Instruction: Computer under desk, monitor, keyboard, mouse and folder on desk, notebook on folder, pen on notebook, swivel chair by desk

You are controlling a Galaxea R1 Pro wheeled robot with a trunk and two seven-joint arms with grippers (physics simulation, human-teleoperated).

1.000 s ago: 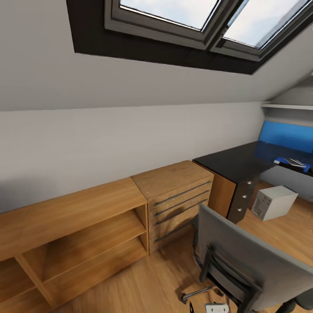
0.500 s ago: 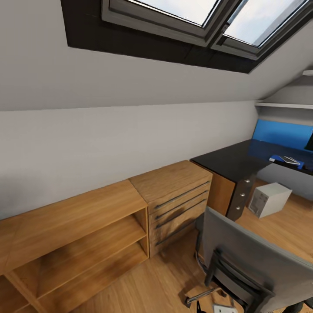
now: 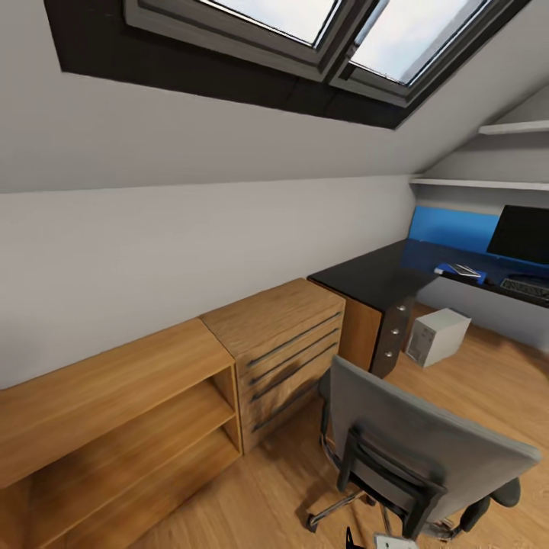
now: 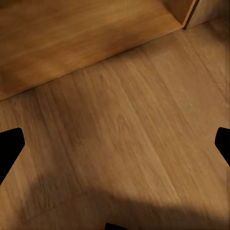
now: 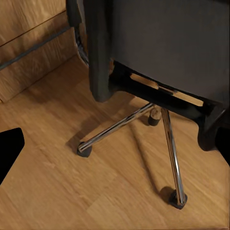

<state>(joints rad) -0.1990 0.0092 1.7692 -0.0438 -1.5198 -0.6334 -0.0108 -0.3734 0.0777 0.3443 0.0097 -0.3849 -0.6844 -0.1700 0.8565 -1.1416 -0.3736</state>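
Observation:
The grey swivel chair [image 3: 427, 450] stands on the wood floor with its back toward me, so its seat is hidden. Beyond it, at the right, the black desk [image 3: 374, 278] carries the dark monitor [image 3: 522, 232] and the keyboard [image 3: 526, 288] in front of it. A flat blue item with something pale on top [image 3: 457, 271] lies on the desk left of the keyboard. The white computer box [image 3: 437, 335] sits on the floor by the desk's drawers. My left gripper [image 4: 115, 148] is open over bare floor. My right gripper [image 5: 115, 148] is open, facing the chair's chrome base [image 5: 139, 120].
A wooden drawer unit [image 3: 274, 343] and a low open wooden shelf [image 3: 114, 412] line the wall left of the desk. A sloped ceiling with a skylight [image 3: 320, 23] hangs overhead. Wall shelves [image 3: 488, 183] sit above the desk. Open floor lies right of the chair.
The camera has swung to the right, so everything shifted left in the picture. The monitor and keyboard have come into view at the right edge. No thing itself has moved.

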